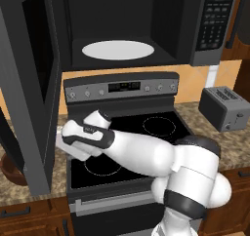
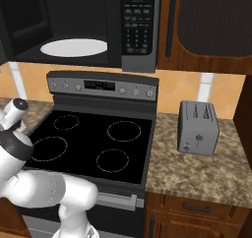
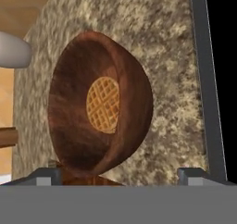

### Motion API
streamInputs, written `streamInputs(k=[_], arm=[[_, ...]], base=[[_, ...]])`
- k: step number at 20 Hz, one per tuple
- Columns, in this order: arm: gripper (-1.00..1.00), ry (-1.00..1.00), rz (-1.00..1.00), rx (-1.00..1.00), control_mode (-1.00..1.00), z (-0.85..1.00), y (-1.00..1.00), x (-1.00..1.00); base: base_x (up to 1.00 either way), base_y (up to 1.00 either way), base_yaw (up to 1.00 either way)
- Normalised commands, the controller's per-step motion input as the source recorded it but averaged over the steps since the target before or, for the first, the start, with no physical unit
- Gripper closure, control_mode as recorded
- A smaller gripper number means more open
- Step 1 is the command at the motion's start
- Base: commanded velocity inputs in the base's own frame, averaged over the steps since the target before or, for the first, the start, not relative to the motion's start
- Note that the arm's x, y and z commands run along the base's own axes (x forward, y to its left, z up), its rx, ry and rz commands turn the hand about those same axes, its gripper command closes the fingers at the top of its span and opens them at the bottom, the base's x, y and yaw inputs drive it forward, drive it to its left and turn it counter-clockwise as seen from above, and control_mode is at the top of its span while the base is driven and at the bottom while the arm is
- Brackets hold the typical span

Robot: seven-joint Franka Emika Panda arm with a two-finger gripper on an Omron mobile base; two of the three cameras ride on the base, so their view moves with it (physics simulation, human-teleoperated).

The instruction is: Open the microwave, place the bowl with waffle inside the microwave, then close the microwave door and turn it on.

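Claw [image 3: 120, 174] spread wide, empty; wooden bowl [image 3: 99, 105] directly ahead on the table [image 3: 171, 79], waffle [image 3: 102, 104] inside.

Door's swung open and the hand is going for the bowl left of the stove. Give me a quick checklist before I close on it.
1. Grey-framed dark glass microwave door open: ok.
2. White round turntable plate bare, with room for the bowl: ok.
3. Small golden grid-patterned waffle lying in the round reddish-brown wooden bowl: ok.
4. Two-finger gripper open, fingertips wide apart: ok.
5. Bowl rim between the fingertips: cannot tell; the bowl sits towards the left fingertip.
6. Bowl resting on the speckled stone counter, apart from the black stove edge: ok.
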Motion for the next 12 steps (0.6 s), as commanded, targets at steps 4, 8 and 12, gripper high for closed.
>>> streamInputs(k=[4, 8, 12], arm=[[-1.0, 0.03, 0.0, -0.05, -1.0, -0.13, 0.43, 0.28], [-1.0, 0.1, 0.0, -0.14, -1.0, -0.26, 0.27, 0.21], [-1.0, 0.09, 0.0, -0.14, -1.0, -0.18, 0.24, 0.2]], base=[[0.0, 0.0, 0.0], [0.0, 0.0, 0.0], [0.0, 0.0, 0.0]])
